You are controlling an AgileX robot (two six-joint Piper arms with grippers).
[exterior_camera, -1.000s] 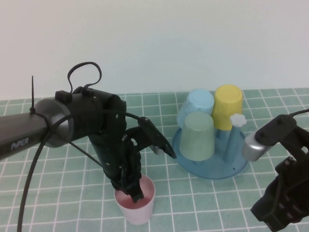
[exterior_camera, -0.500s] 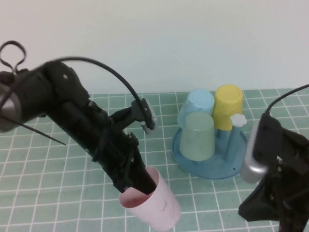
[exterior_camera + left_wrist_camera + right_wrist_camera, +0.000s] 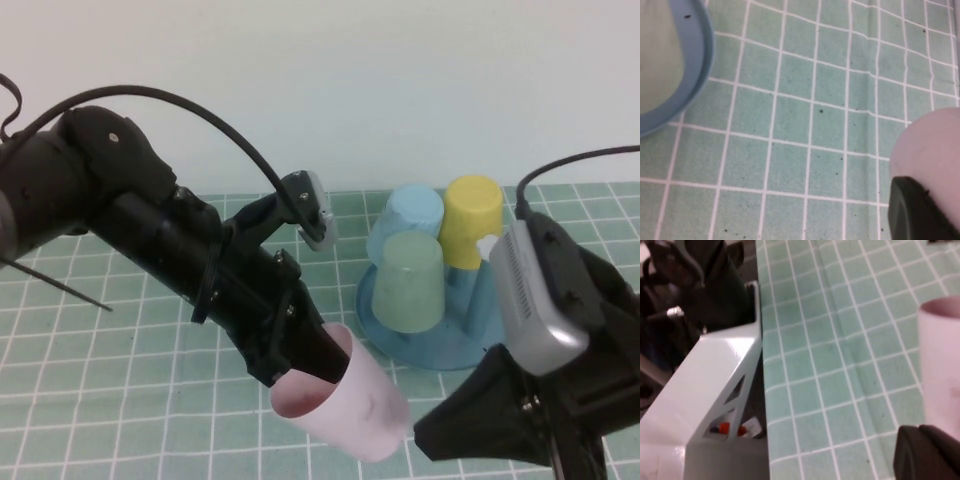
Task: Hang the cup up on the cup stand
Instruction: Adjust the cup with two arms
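Comparing with half a second earlier, the cup [image 3: 345, 405] sits a little further toward the right arm and is tipped more steeply, while the right arm has swung in so its wrist housing now screens part of the cup stand [image 3: 432, 345].

The cup is a pale pink handleless tumbler, slightly tapered, lifted clear of the green-and-white checked tabletop [image 3: 120, 400] and lying almost on its side, mouth toward the left arm and base toward the right arm. It is in front of the stand and apart from it. On the stand, a light green cup [image 3: 409, 282], a yellow cup [image 3: 469, 226] and a light blue cup [image 3: 408, 215] sit inverted.

The left hand [image 3: 312, 362] reaches down from the left, one finger inside the cup's mouth and one on its outer wall, pinching the rim. The right hand [image 3: 450, 437] is low at the front right, just beside the cup's base; its fingers are pressed together.
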